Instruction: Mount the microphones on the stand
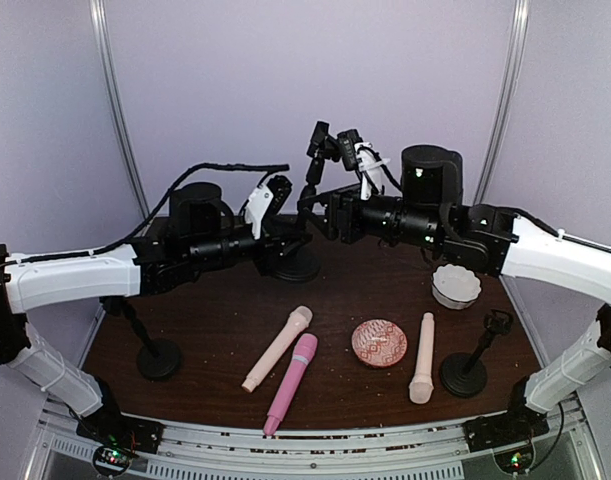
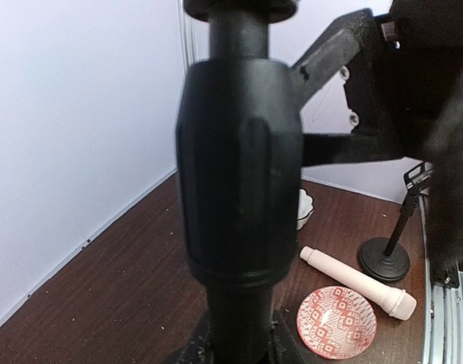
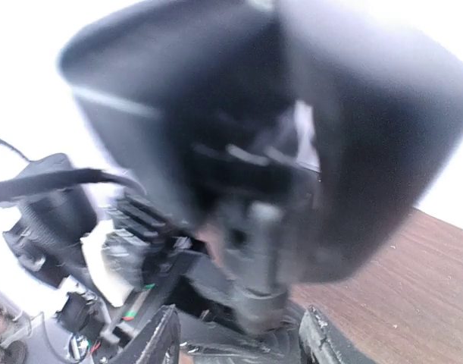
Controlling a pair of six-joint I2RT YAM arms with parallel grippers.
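Three microphones lie on the brown table: a peach one (image 1: 278, 348), a pink one (image 1: 292, 383) and a second peach one (image 1: 423, 357), which also shows in the left wrist view (image 2: 360, 280). A black stand (image 1: 303, 250) is held in the air at the middle, its clip (image 1: 319, 142) up high. My left gripper (image 1: 285, 240) is shut on this stand's pole (image 2: 242, 189), low near the base. My right gripper (image 1: 320, 205) is at the same stand, higher up. In the blurred right wrist view its fingers (image 3: 161, 341) stand apart around a dark stand part (image 3: 258, 296).
A black stand (image 1: 157, 358) is at the front left and another (image 1: 467, 372) at the front right. A pink patterned dish (image 1: 379, 343) lies between the microphones. A white scalloped bowl (image 1: 456, 286) sits at the right.
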